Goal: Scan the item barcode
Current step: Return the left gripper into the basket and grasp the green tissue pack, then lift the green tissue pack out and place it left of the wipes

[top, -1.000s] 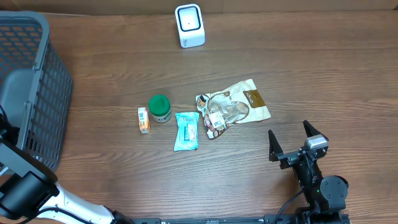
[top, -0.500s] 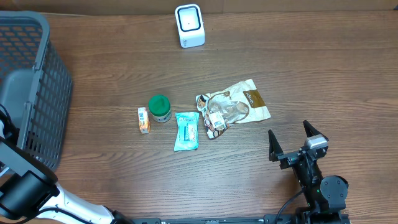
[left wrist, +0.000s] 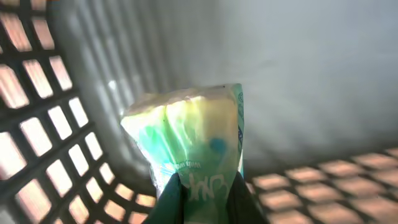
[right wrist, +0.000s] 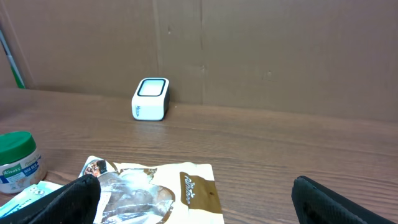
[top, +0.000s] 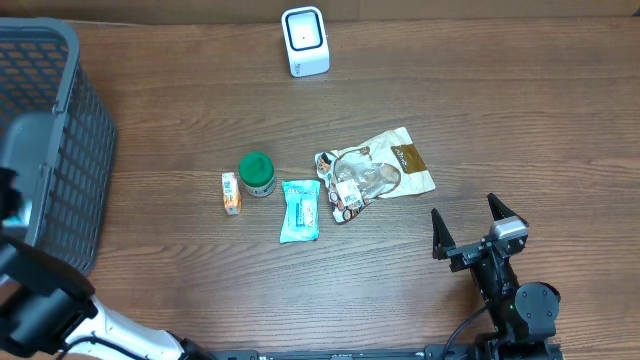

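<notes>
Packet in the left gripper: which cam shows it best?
Left wrist. The green-and-yellow packet takes up the lower middle of the frame, pinched at its lower end in the shut left gripper, inside the basket. Overhead: the packet is hidden, only the basket and the arm over it show. Right wrist: not in view.

A wooden desk (top: 520, 100) fills nearly the whole overhead view, its dark brown surface marked by a fine grain that runs from left to right. Along its far edge stands a cardboard wall (right wrist: 280, 56), plain brown and matte, made of flat panels that meet at straight vertical seams (two of them show clearly in the right wrist view). A thin green rod (right wrist: 13, 62) leans against the cardboard at the far left. The light is soft and even, leaving a faint sheen on the wood and only weak, short shadows.
</notes>
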You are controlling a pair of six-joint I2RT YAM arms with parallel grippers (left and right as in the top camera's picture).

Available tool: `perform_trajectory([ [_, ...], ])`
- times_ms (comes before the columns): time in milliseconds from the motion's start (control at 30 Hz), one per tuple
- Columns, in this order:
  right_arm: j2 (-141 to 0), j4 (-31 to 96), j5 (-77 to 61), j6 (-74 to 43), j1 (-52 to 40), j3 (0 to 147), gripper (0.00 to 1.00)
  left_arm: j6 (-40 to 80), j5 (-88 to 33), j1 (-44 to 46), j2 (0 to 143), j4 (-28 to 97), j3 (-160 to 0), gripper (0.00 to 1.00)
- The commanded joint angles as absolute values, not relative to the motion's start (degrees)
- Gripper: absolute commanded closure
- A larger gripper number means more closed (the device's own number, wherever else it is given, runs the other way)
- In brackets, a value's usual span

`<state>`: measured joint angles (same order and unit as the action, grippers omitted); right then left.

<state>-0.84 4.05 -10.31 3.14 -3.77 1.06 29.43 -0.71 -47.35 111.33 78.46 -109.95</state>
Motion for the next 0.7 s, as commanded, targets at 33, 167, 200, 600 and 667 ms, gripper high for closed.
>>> perform_trajectory([
  [33, -0.16, 3.73, -10.57, 2.9, -3.51, 0.45, 0.0, 28.27, -10.98, -47.22, 101.84, 79.94, -118.76, 0.96],
  [167, -0.16, 3.73, -10.57, 2.9, -3.51, 0.45, 0.0, 28.01, -18.76, -47.16, 94.21, 79.96, -121.89, 0.96],
  [200, -0.16, 3.73, -10.57, 2.9, -3.51, 0.45, 0.0, 26.94, -21.02, -47.13, 92.07, 79.92, -122.04, 0.96],
  [600, -0.16, 3.73, -10.57, 2.9, -3.51, 0.45, 0.0, 22.13, -21.82, -34.11, 77.01, 88.03, -122.04, 0.96],
  [667, -0.16, 3.73, -10.57, 2.9, -3.51, 0.45, 0.0, 21.15, -20.29, -30.11, 76.93, 90.28, -121.99, 0.96],
])
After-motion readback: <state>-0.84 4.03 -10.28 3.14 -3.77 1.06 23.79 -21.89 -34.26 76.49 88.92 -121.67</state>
